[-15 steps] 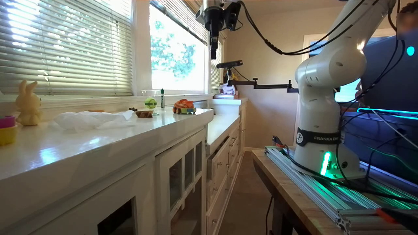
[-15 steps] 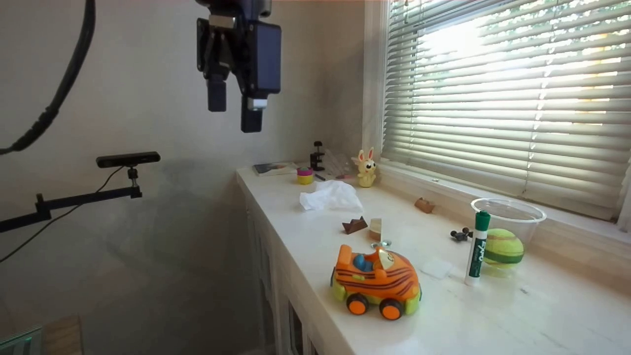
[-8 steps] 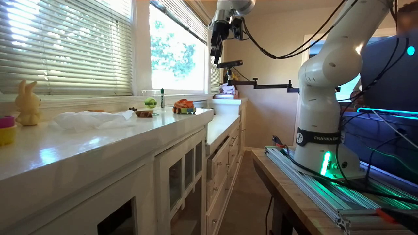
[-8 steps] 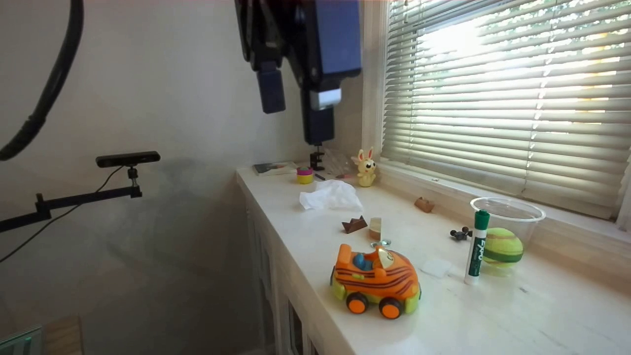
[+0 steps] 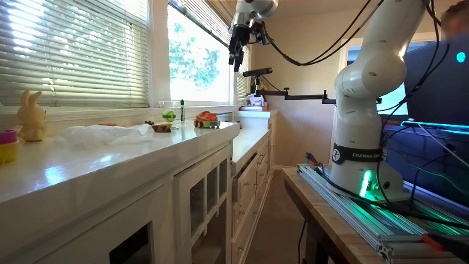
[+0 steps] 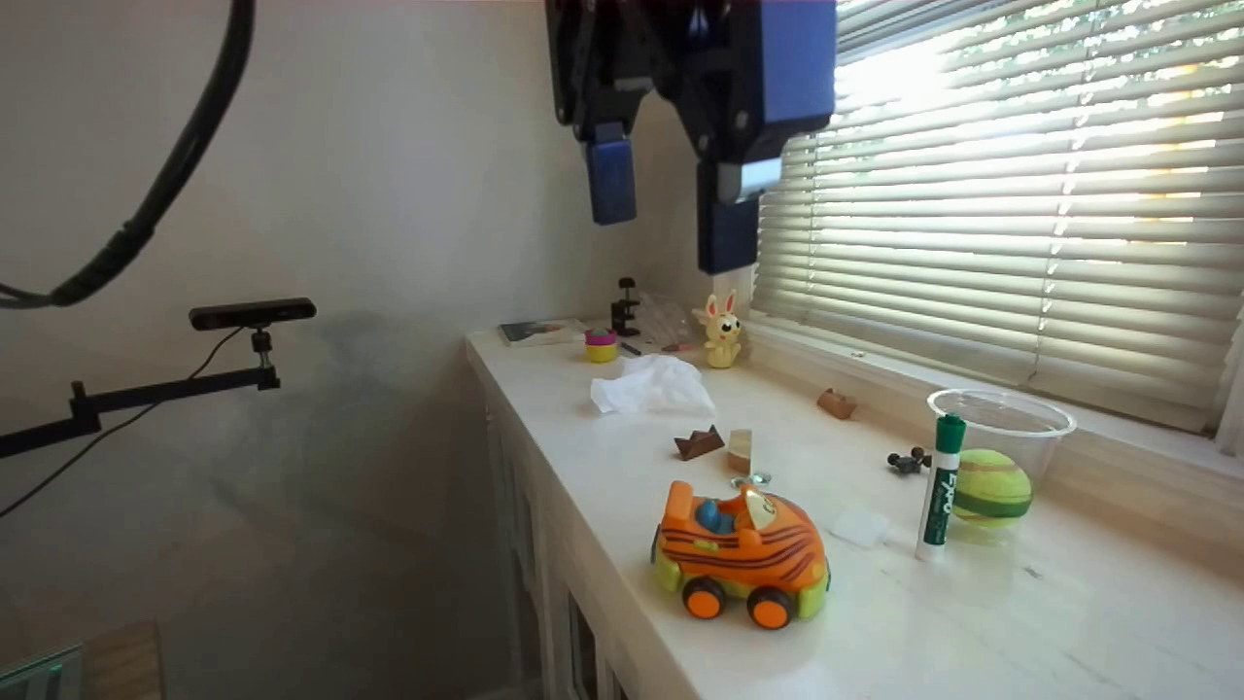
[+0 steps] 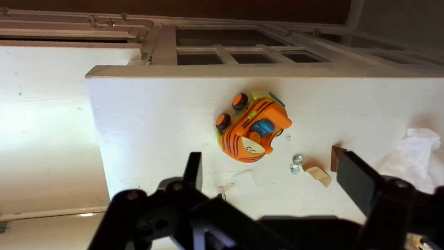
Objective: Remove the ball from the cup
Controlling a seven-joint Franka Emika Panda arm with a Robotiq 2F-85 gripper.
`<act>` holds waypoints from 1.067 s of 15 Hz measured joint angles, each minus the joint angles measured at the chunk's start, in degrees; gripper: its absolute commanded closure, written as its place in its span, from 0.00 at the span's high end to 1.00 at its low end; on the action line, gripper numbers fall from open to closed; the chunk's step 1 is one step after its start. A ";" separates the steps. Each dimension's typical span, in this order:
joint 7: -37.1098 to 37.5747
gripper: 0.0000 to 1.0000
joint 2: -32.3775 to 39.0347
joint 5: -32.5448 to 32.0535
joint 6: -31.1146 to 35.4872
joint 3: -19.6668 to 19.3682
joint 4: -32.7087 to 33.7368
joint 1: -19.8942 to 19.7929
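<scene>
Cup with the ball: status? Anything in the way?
Gripper open, empty, above the counter. Yellow-green ball inside clear cup. Green-capped marker standing close by; might get bumped.

White counter (image 6: 923, 637), toy car (image 6: 743, 556), marker (image 6: 940, 494), cup (image 6: 1046, 452), bunny figure (image 6: 722, 336)

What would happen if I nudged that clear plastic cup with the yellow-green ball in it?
The clear plastic cup would probably tip easily, since it narrows downward from its wide rim. Its thin-looking wall suggests it's light and may flex. The round yellow-green ball inside might roll out if it toppled.
</scene>
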 measured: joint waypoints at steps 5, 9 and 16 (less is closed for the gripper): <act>-0.91 1.00 0.57 1.44 0.38 -1.22 0.34 -0.13; -4.81 1.00 4.78 2.82 0.50 -4.21 4.47 -0.25; -9.39 1.00 17.50 3.36 0.05 -4.47 17.08 -0.57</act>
